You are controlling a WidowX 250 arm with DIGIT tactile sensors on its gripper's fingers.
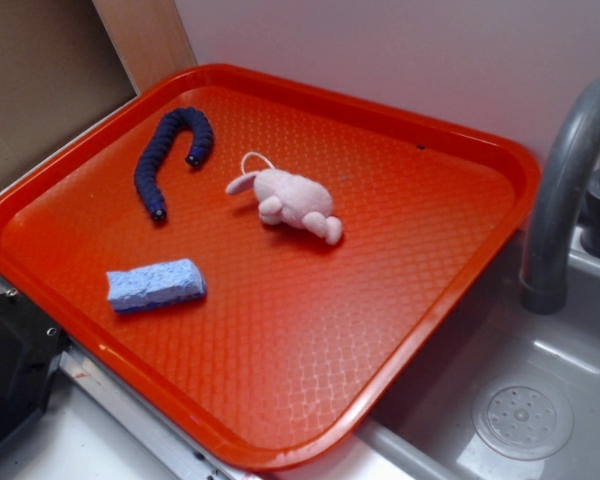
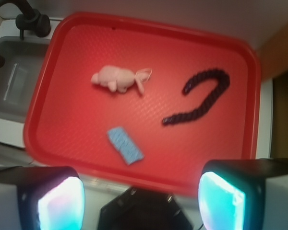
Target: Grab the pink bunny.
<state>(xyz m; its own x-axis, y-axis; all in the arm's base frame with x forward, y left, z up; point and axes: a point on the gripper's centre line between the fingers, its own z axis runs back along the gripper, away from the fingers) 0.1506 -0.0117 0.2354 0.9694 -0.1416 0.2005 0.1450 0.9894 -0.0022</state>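
Wrist view, left to right: the pink bunny lies on its side in the left half of the red tray, the blue sponge sits just below and a touch right of it, and the dark worm toy curls well off to the right. The pincer hangs released at the near edge, both pads wide apart, nothing held. So the bunny lies ahead and left, its long axis running across the view; I'd judge the reach goes forward-left, jaws closing across that narrow body.
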